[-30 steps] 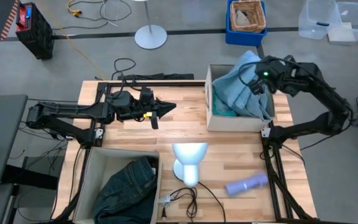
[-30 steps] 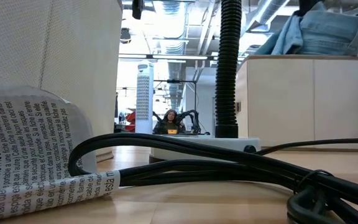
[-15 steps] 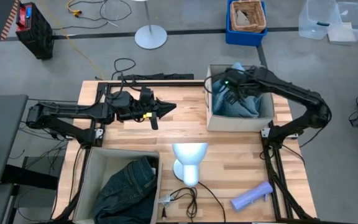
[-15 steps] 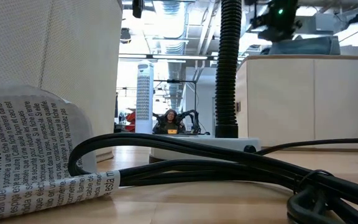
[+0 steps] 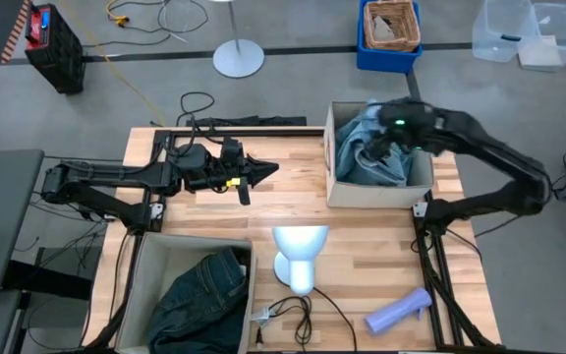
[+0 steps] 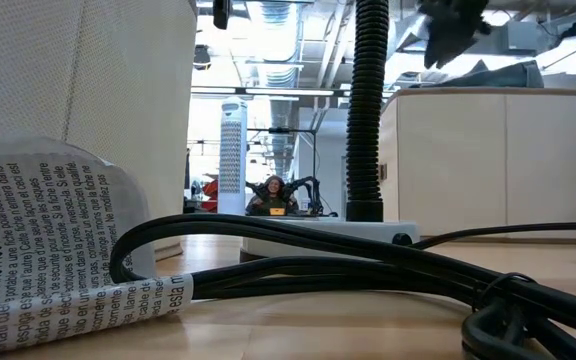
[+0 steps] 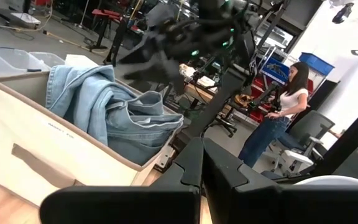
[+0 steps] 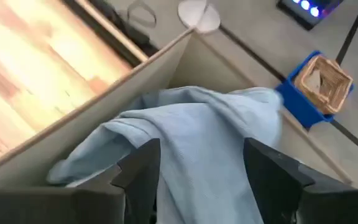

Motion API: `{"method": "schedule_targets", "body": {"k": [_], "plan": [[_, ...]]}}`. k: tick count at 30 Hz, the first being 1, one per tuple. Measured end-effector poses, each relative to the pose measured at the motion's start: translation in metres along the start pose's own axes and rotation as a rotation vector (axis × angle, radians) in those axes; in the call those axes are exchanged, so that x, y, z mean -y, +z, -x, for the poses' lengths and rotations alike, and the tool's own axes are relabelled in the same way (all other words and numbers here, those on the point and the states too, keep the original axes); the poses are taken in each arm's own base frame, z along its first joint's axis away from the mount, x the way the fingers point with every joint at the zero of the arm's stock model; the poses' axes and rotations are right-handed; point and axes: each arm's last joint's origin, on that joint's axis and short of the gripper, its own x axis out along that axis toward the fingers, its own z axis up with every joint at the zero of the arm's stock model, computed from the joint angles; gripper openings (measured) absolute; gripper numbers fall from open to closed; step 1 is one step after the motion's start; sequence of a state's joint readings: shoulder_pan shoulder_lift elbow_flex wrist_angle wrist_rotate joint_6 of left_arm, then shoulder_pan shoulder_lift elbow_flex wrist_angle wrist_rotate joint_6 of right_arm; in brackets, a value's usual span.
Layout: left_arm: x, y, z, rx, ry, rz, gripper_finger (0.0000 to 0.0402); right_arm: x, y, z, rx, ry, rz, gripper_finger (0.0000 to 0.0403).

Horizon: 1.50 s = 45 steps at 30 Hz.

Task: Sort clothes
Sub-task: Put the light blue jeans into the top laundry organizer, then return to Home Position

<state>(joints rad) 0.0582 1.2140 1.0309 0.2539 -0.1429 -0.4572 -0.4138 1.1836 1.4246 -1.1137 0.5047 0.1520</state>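
Clothes already lie in two fabric bins on a wooden table (image 5: 214,211), seen from above. At the near left corner, a beige bin (image 5: 143,270) holds the dark blue-green jeans (image 5: 204,295), crumpled inside it. Beyond it, the left gripper (image 5: 263,169) waits over the bare table, well apart from any garment, its two fingers pressed together.

Near the middle stand a white desk lamp (image 5: 298,254) and, toward the near right, a small lilac bottle (image 5: 396,308) lying on its side; neither is clothing.

At the far right, a second bin (image 5: 330,167) holds the pale blue garment (image 5: 367,157), heaped loosely inside. The right gripper (image 5: 386,138) hovers just above this heap, fingers spread and holding nothing in its wrist view.

No garment shows on the open table. The black one and the teal shirt are not visible, perhaps buried in the bins. Sorting looks nearly or fully done; the last piece appears freshly dropped.
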Motion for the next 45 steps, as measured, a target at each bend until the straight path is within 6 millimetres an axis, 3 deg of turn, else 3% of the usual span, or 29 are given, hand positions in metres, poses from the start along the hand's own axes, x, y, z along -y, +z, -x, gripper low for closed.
{"method": "schedule_targets", "body": {"k": [5, 12, 15, 19, 22, 28, 35, 45], "plan": [[0.0, 0.0, 0.0, -0.001, 0.001, -0.008, 0.0, 0.025, -0.016, 0.044, 0.134, 0.07, -0.068, 0.0229], [0.0, 0.0, 0.0, -0.001, 0.001, -0.024, 0.0, 0.047, -0.046, 0.098, 0.318, 0.335, -0.141, 0.0195], [-0.002, 0.001, 0.0, 0.003, 0.008, -0.028, 0.0, 0.05, -0.053, 0.114, 0.426, 0.474, -0.135, 0.0153], [-0.007, 0.003, -0.001, 0.011, 0.026, -0.067, 0.0, 0.044, -0.058, 0.124, 0.611, 0.716, -0.12, 0.0057], [-0.008, 0.004, -0.001, 0.011, 0.029, -0.143, 0.0, 0.038, -0.067, 0.124, 0.722, 0.84, -0.094, 0.0012], [-0.005, 0.015, 0.01, 0.068, 0.061, -0.19, 0.0, 0.022, -0.091, 0.107, 0.857, 0.973, -0.102, 0.0003], [-0.001, 0.032, 0.033, 0.107, 0.108, -0.243, 0.0, 0.014, -0.126, 0.09, 0.88, 1.114, -0.069, 0.0001], [-0.002, 0.027, 0.044, 0.037, 0.116, -0.233, 0.0, 0.014, -0.174, 0.063, 0.913, 1.261, -0.135, 0.0]]}}
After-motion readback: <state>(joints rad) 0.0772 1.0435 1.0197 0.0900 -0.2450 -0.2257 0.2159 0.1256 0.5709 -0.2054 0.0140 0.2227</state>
